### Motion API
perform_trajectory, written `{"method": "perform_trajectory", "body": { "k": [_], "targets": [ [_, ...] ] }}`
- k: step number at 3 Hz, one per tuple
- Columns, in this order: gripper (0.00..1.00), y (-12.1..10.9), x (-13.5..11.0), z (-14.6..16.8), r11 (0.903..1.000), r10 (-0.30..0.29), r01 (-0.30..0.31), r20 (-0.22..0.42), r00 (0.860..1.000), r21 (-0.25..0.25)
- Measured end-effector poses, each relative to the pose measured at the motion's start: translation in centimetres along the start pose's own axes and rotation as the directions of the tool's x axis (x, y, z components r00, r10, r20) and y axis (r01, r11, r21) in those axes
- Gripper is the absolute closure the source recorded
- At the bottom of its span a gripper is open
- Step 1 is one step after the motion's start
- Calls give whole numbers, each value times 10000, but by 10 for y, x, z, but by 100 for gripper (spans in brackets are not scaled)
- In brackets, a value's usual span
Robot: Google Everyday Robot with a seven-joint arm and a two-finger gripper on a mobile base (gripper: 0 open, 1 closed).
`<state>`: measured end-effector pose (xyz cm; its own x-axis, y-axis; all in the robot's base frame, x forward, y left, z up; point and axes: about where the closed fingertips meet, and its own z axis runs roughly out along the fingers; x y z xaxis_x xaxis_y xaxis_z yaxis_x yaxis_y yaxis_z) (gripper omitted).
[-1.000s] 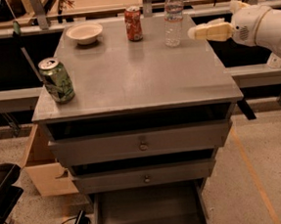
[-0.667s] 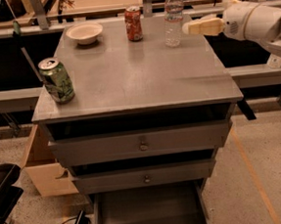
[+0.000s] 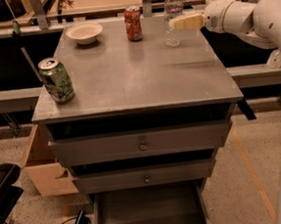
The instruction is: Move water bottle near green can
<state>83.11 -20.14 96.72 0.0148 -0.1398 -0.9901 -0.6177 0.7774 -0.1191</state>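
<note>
Closest to you are two drawers of the cabinet, the upper drawer (image 3: 142, 144) and the lower drawer (image 3: 145, 177), each with a small knob in the middle, and an open cardboard box (image 3: 39, 167) sits on the floor against the cabinet's left side. Above them you see the grey surface (image 3: 137, 80). On its near left corner stands the green can (image 3: 56, 80), upright and close to the left edge, well apart from everything else on top. Look further back and you find three things in a row along the far edge: a pale bowl (image 3: 84, 33) on the left, a red can (image 3: 133, 23) upright near the middle, and the water bottle (image 3: 172, 13) upright to the right of it, white cap on. The bottle is at the opposite end of the surface from the green can, diagonally across. The tool (image 3: 179, 23) reaches in from the right at about the bottle's mid-height, its beige tip overlapping the bottle's right side from your angle. You cannot tell how far the tool is open, nor whether it has any hold on the bottle. Behind it the white arm (image 3: 250, 16) runs off to the right edge.
</note>
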Motion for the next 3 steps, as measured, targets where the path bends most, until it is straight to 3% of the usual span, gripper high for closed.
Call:
{"method": "perform_trajectory", "body": {
  "k": [2, 3],
  "targets": [
    [0, -1, 6, 57, 9948, 910, -895, 280, 9955, -484],
    [16, 0, 8, 73, 9938, 969, -951, 306, 9948, -569]
  ]
}}
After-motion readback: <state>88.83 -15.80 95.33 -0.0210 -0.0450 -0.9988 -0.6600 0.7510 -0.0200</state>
